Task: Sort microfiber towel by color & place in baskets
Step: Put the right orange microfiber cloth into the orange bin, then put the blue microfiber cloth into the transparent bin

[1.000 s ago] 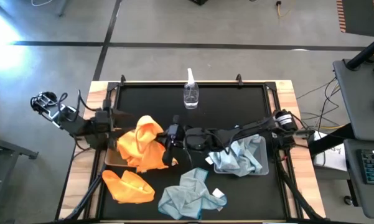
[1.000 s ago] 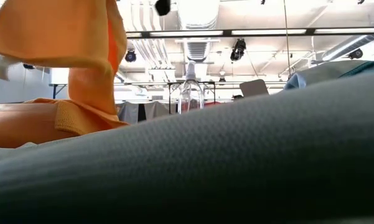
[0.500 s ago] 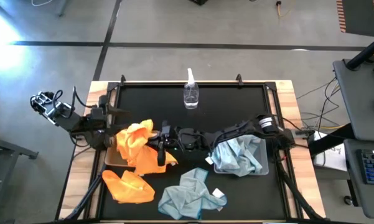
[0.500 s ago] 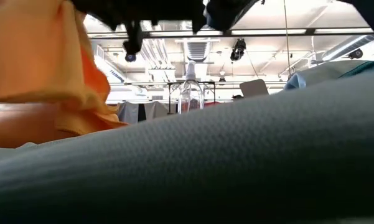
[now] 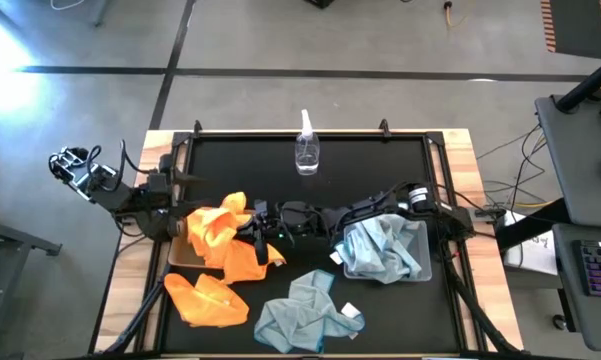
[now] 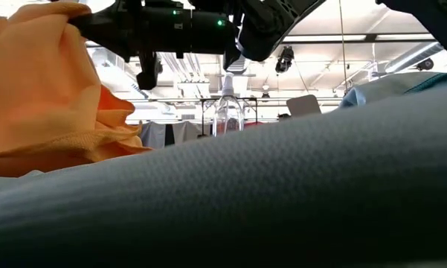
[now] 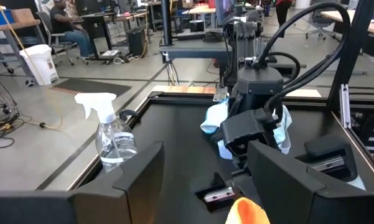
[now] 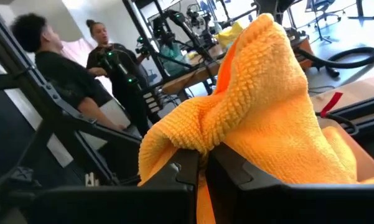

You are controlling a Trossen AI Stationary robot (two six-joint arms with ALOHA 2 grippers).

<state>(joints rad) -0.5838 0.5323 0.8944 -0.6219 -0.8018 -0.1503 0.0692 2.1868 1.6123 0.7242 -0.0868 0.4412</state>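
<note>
high view: nearest the front edge of my black table (image 5: 380, 165) lie two loose towels, an orange towel (image 5: 206, 299) at the front left and a blue-grey towel (image 5: 305, 312) just right of it, apart from each other. behind them my right gripper (image 5: 259, 228) reaches across the middle to the left side, its fingers pressed together on a fold of the big orange towel (image 5: 225, 238), which drapes over the tan tray (image 5: 177, 250). in my right wrist view that cloth (image 8: 261, 118) bunches up right over my fingers (image 8: 187, 174). my left gripper (image 5: 188, 183) waits at the left edge just behind the tray, its fingers spread apart and holding nothing. on the right side the clear tray (image 5: 421, 250) holds a heap of blue-grey towels (image 5: 385, 250), lying close to the right rail.

the open room is the back half of the table, bare black surface but for a spray bottle (image 5: 306, 148) standing upright near the far edge in the middle. the table's side rims are pale wood.

beyond the table the floor is grey concrete with dark lines. my left wrist view shows desks, a white bin (image 7: 40, 63) and a seated person (image 7: 68, 25) far off.
</note>
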